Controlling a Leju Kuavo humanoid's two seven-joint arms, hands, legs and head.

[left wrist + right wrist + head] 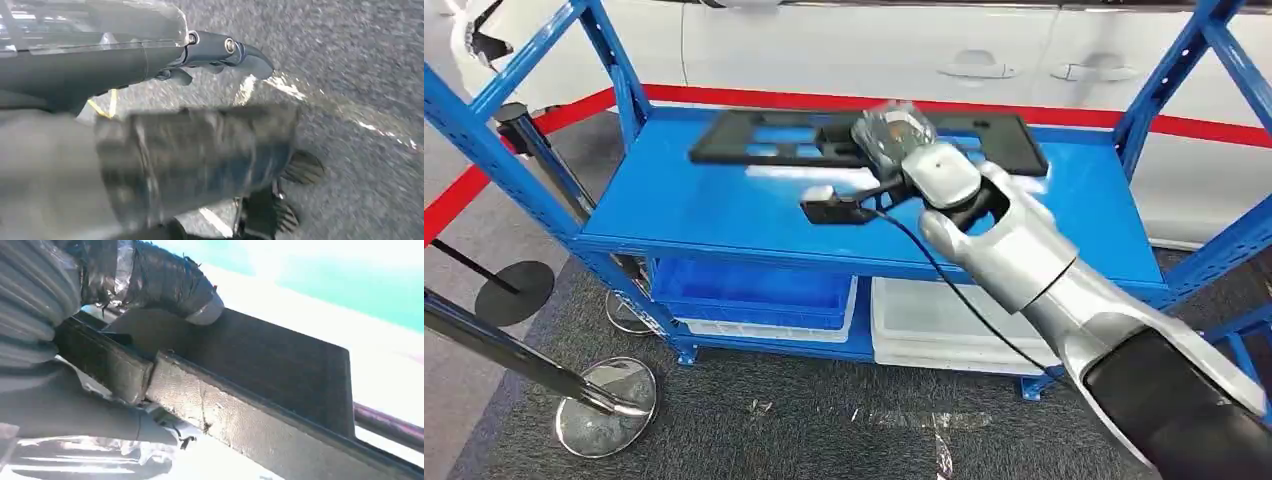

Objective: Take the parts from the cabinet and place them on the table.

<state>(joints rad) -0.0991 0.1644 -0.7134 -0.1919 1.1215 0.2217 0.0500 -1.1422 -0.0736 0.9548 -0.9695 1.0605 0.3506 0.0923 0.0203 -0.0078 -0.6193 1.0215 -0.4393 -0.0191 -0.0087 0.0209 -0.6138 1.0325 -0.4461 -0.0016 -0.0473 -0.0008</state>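
Now the blue rack (674,215) takes up most of the head view, the right hand holding above its top shelf a long, flat black part (774,140) with cut-out openings, with its long axis across the shelf, parallel to the front edge, toward the back. A white car body (844,50) stands behind the rack, and blue and white bins (754,292) sit on the lower level. The right arm (1044,270) reaches in from the lower right, and the right hand (894,135) sits over the middle of the part's span, slightly right of its centre. In the right wrist view the thumb (165,282), wrapped in a shiny covering, presses on the part's flat face while its thick edge runs under the hand, so I judge the hand to be gripping the part along its near long edge. The grasp is close to mid-length, which should keep the part from tipping while held up. The left hand (215,50) hangs over grey carpet, well away from the shelf; its fingers are too blurred to say whether they are spread or curled.
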